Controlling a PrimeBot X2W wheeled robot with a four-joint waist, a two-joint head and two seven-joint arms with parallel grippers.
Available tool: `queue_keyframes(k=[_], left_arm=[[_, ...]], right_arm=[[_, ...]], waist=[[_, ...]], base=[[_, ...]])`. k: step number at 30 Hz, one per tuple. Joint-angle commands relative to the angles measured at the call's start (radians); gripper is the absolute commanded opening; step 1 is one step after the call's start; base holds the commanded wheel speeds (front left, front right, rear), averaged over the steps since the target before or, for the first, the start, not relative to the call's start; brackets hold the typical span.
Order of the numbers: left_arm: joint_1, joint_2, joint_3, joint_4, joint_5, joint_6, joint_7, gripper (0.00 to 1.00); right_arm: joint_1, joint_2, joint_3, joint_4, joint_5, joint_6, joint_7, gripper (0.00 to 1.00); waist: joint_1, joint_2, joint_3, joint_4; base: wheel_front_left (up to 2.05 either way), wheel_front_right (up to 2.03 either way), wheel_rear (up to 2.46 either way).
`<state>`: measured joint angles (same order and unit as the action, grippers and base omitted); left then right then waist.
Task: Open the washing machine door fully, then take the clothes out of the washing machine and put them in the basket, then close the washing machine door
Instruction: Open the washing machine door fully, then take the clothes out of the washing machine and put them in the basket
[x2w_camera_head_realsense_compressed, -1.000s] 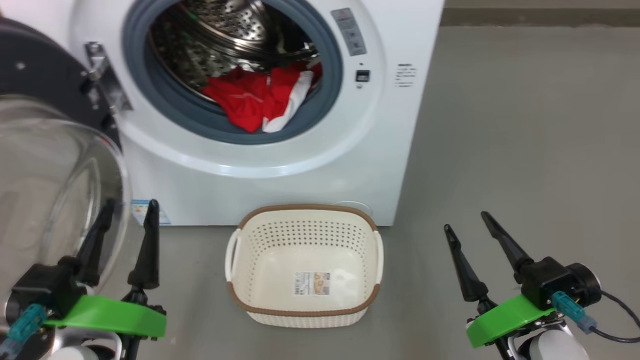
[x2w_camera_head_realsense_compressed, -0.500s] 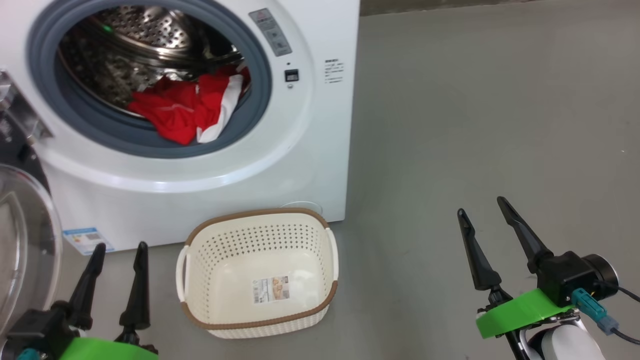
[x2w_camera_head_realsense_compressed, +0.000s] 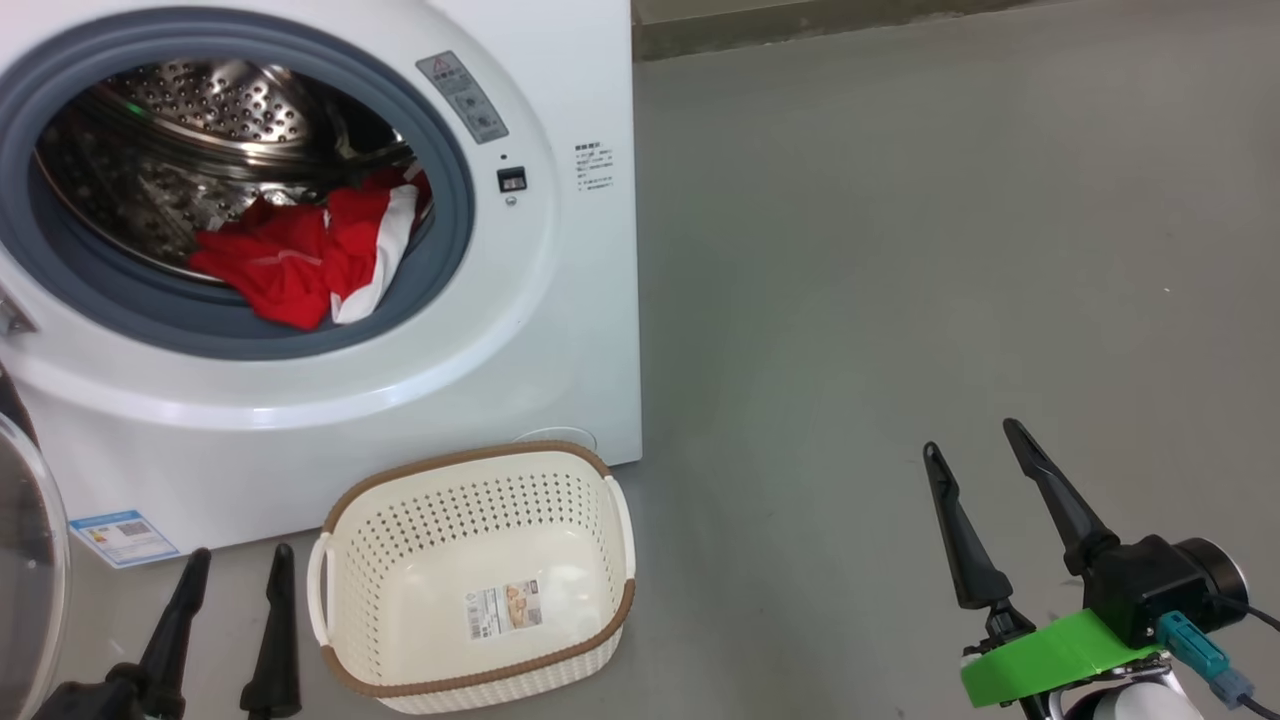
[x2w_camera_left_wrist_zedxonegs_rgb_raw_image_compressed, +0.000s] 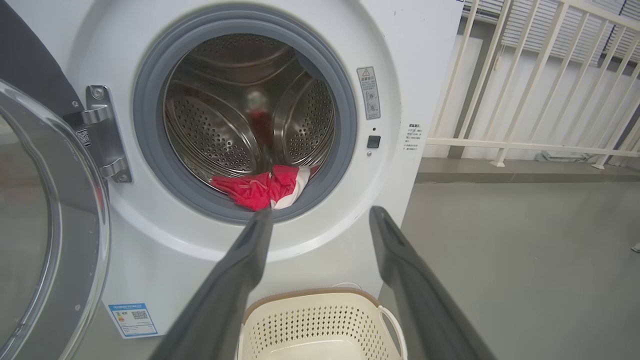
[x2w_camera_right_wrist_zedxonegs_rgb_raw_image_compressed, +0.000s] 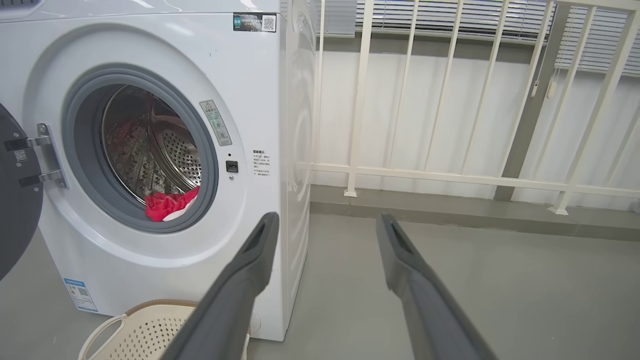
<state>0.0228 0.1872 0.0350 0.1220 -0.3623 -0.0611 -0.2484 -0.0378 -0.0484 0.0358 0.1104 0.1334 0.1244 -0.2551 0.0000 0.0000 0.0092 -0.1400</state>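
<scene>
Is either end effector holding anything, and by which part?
Nothing is held. Left end effector and right end effector are both open and empty; the clothes lie in the washing machine.

The washing machine (x2w_camera_head_realsense_compressed: 560, 330), a white front-loader, stands ahead of the left gripper (x2w_camera_head_realsense_compressed: 240, 550). The washing machine door (x2w_camera_left_wrist_zedxonegs_rgb_raw_image_compressed: 30, 210) hangs open to that gripper's left. The clothes (x2w_camera_head_realsense_compressed: 290, 265), red with white, lie over the drum's front lip. The basket (x2w_camera_head_realsense_compressed: 470, 505) sits upright just right of the left gripper, well left of the right gripper (x2w_camera_head_realsense_compressed: 972, 436).
</scene>
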Motion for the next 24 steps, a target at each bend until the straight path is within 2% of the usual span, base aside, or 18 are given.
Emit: queue_keyframes(k=[1,17,24], left_arm=[[-0.013,0.010,0.044,-0.038,0.013,-0.003,-0.013,1.00],[0.000,0.011,0.038,-0.065,0.037,-0.016,-0.013,1.00],[-0.004,0.010,0.054,-0.069,0.050,0.020,-0.013,1.00]], right_arm=[[-0.006,-0.002,0.015,-0.036,0.001,0.006,-0.007,1.00],[0.001,-0.002,0.008,-0.043,0.000,0.006,-0.007,1.00],[0.000,-0.002,0.002,-0.041,0.001,0.006,-0.007,1.00]], waist=[[0.0000,0.0000,-0.001,-0.005],[0.0000,0.0000,0.012,0.014],[0.0000,0.0000,0.014,0.017]], base=[[0.00,0.00,0.00],[0.00,0.00,0.00],[0.14,-0.14,0.00]])
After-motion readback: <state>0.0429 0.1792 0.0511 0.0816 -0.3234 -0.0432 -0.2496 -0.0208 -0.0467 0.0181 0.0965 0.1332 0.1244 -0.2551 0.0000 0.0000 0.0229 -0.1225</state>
